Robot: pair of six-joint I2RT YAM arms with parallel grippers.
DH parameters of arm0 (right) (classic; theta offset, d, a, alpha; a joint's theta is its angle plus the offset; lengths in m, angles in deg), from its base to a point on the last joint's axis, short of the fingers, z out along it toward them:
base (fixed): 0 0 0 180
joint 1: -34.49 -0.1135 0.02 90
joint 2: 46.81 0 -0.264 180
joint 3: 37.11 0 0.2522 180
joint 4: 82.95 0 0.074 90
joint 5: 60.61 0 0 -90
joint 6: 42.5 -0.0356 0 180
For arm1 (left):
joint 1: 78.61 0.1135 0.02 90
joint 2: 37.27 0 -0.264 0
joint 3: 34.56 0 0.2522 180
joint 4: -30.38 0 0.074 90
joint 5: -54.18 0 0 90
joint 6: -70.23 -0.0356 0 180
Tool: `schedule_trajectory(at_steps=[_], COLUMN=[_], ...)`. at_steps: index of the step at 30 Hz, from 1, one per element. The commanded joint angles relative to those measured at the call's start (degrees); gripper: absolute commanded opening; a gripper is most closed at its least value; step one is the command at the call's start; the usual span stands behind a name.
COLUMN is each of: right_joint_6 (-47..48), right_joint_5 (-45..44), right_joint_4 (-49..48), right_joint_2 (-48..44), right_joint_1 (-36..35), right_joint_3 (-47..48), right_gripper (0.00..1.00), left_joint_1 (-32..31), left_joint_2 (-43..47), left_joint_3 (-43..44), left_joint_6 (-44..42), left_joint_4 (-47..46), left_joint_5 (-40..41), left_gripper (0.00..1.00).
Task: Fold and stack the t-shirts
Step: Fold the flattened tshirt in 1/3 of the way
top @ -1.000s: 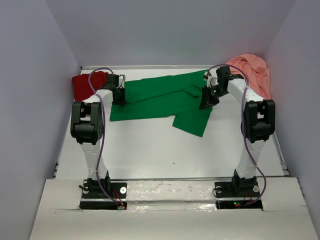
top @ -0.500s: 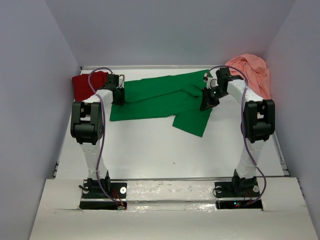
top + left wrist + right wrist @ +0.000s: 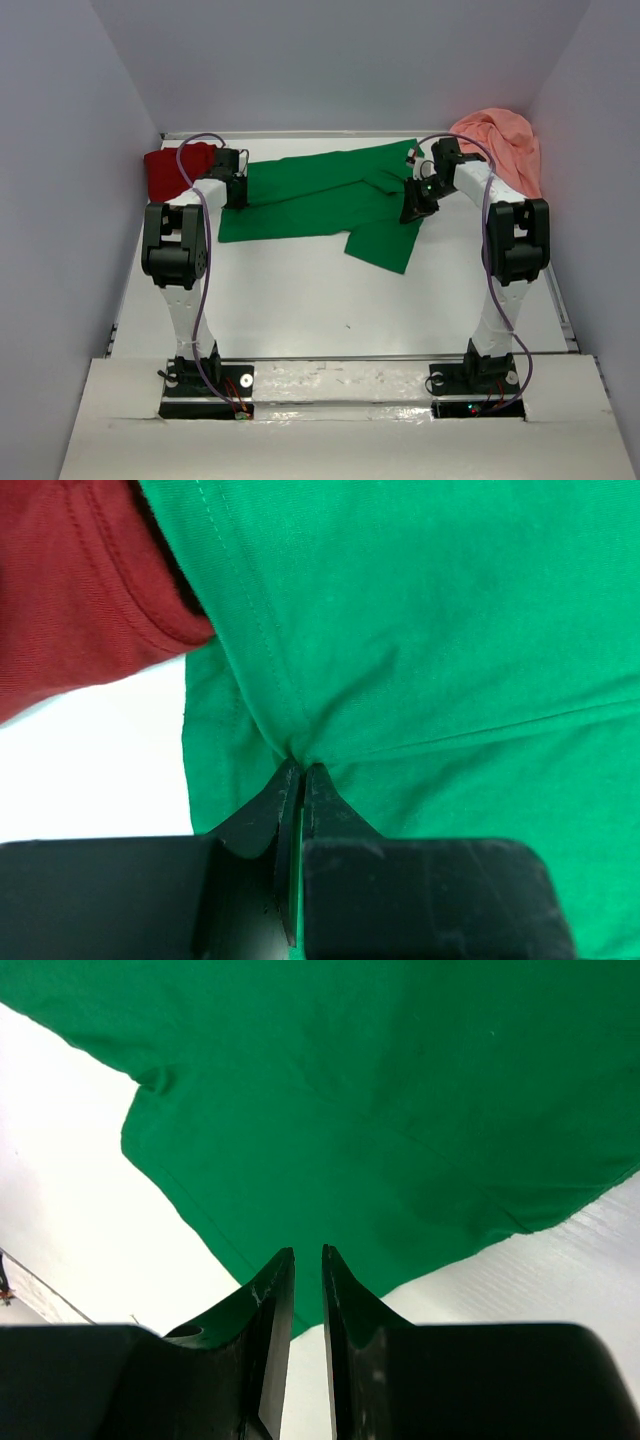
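The green shirt (image 3: pixel 320 195) lies spread across the middle of the white worktop (image 3: pixel 290 290), with the red shirt (image 3: pixel 165 168) bunched at the upper left and the pink shirt (image 3: pixel 505 140) heaped at the upper right. The left pincer (image 3: pixel 298 768) is clenched on a fold at the green shirt's left edge, just beside the red shirt. The right pincer (image 3: pixel 304 1255) hovers over the green shirt's right end, its fingers almost together.
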State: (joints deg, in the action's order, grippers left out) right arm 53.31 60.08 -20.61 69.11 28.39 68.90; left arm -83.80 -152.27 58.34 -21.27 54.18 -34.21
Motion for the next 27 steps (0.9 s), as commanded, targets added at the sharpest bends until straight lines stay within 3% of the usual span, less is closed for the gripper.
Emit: schedule_trajectory(at_steps=[1,11,14,27], right_joint_6=[0.6,2.0,2.8,-0.8], right_joint_5=[1.3,-2.4,-3.6,-14.5], right_joint_4=[-1.5,-5.5,-10.2,-15.3], right_joint_2=[-1.9,-1.8,-2.2,12.8], right_joint_1=[-0.5,-0.5,-0.5,-0.5], right_joint_3=[-1.0,-1.7,-1.8,17.8], right_gripper=[0.23,0.23,0.29,0.44], left_joint_1=[-0.1,-0.1,-0.1,-0.2], left_joint_2=[3.9,5.2,5.0,6.6], left_joint_3=[2.2,3.8,3.7,0.2], left_joint_6=[-1.8,-2.5,-2.5,-1.7], left_joint_4=[-0.9,0.1,0.2,-1.1], left_joint_5=[3.5,3.7,3.4,2.2], left_gripper=[0.00,0.00,0.00,0.00])
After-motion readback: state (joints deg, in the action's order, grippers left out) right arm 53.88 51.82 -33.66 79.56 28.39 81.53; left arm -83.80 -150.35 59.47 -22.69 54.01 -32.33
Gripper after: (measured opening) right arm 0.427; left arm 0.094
